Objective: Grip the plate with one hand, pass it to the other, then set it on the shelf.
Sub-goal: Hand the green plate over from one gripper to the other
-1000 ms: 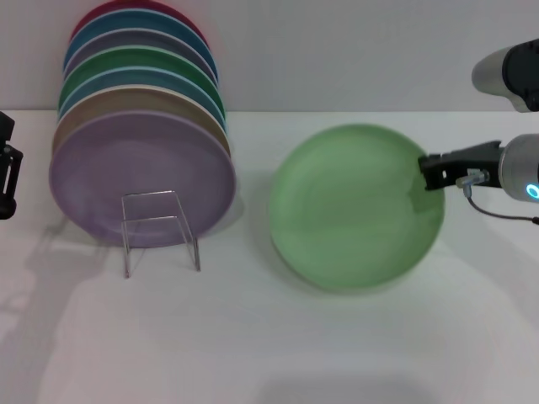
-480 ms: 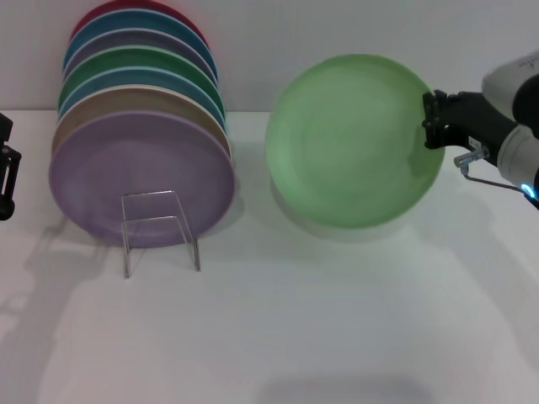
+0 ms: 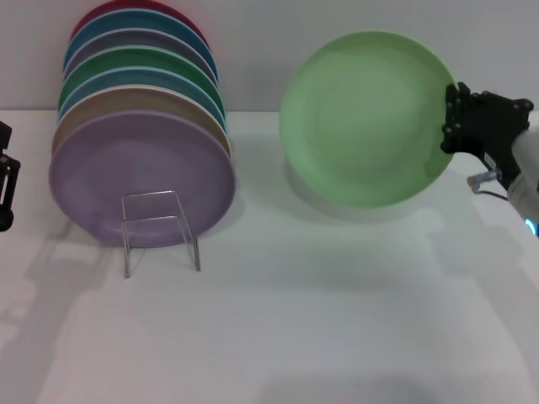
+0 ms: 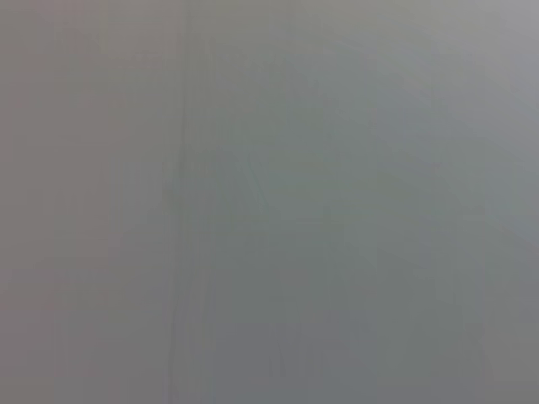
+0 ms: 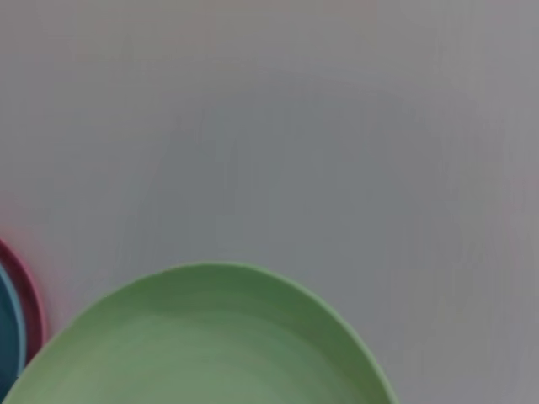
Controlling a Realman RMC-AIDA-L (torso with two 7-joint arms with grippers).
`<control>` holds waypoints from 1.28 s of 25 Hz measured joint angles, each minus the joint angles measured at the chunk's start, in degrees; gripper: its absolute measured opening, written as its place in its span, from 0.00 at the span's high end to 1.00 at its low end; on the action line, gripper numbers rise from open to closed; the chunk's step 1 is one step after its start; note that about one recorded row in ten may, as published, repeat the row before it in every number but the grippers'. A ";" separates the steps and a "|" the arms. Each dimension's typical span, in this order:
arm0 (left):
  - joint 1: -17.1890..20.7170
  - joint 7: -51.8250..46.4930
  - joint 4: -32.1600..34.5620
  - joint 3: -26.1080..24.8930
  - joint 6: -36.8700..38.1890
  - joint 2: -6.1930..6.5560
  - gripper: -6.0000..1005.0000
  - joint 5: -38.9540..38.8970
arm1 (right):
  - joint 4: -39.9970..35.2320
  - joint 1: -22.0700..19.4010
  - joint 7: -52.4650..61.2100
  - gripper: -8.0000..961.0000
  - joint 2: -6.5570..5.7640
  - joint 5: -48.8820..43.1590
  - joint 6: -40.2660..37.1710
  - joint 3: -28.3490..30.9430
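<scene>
White tabletop fills the lower frame. At upper right, the plate is held aloft, tilted, pinched at its rim by the right gripper. The left gripper, its fingers indiscernible, waits at left edge. For a clean handover, the free rim should be presented leftward, kept clear of the stacked plates and the shelf.

White table carrying a metal wire shelf toward its left side, a row of upright coloured plates standing on the shelf, lilac-purple plate leaning frontmost
</scene>
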 joint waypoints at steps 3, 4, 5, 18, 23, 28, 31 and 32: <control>0.86 -0.46 -0.49 3.20 2.02 0.00 0.44 0.02 | -7.00 0.36 0.01 0.97 -0.06 2.20 -11.50 -2.07; 0.97 -0.78 -0.54 4.45 2.38 0.01 0.44 0.00 | -9.10 0.41 0.01 0.97 -0.10 2.74 -15.53 -3.06; 1.06 -1.16 -0.56 5.90 2.64 -0.02 0.44 0.04 | -10.75 0.38 0.01 0.97 -0.12 2.93 -19.10 -3.90; 1.33 -3.08 -3.92 22.54 -1.85 -0.30 0.44 -0.03 | -27.97 -0.92 -3.66 0.97 0.14 12.59 -51.73 -18.73; 0.64 -3.08 -4.72 24.92 -6.34 -0.38 0.44 0.03 | -32.75 0.42 -9.47 0.97 0.23 19.70 -57.15 -26.35; -0.32 -3.17 -6.19 26.62 -9.97 -0.23 0.44 0.04 | -38.68 4.05 -9.70 0.97 0.33 26.10 -61.92 -33.11; -0.96 -3.20 -6.97 27.11 -12.46 -0.28 0.44 0.04 | -39.21 3.83 -11.19 0.97 0.34 27.26 -63.30 -36.10; -1.16 -3.20 -7.44 27.30 -13.52 -0.28 0.44 0.04 | -38.97 3.47 -12.11 0.97 0.34 27.31 -63.44 -36.67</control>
